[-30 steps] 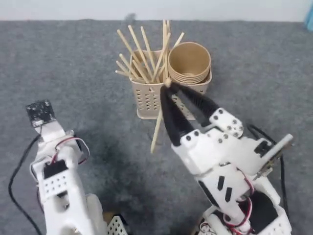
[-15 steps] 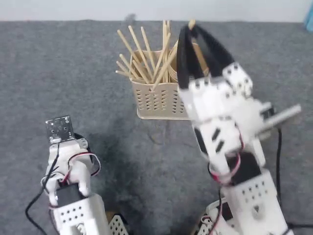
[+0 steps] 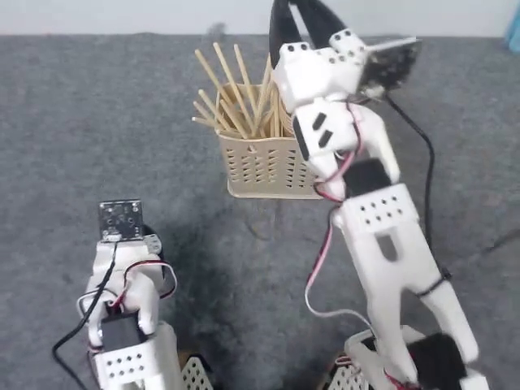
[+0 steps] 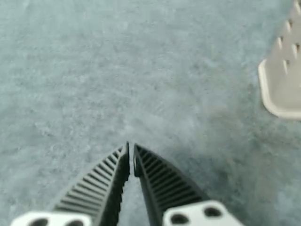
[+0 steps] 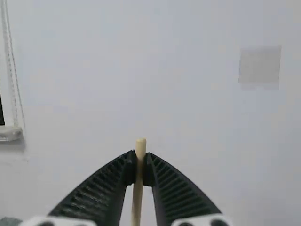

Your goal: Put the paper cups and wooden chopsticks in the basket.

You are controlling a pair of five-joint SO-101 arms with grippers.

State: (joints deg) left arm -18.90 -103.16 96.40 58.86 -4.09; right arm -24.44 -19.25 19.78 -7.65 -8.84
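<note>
grey carpet (image 3: 97, 97) is covering the table, and a pale wall (image 5: 188, 70) is rising behind its far edge. the perforated cream basket (image 3: 260, 166) is standing upright near the far edge, about midway along it, with a bundle of wooden chopsticks (image 3: 231, 97) leaning out of it at mixed angles. the right arm (image 3: 382, 219) is stretching up over the right half of the basket and covering that part, and the right gripper (image 5: 139, 157) is pointing past the far edge toward the wall. its jaws are clamping a single chopstick (image 5: 139, 147) between their tips, with the stick's blunt end poking just beyond them. the left arm (image 3: 122, 309) is sitting by the near edge on the left, well apart from the basket. the left gripper (image 4: 130, 149) is hanging over the carpet with its jaws pressed together and gripping nothing, and a corner of the basket is showing off to one side in its wrist view.
</note>
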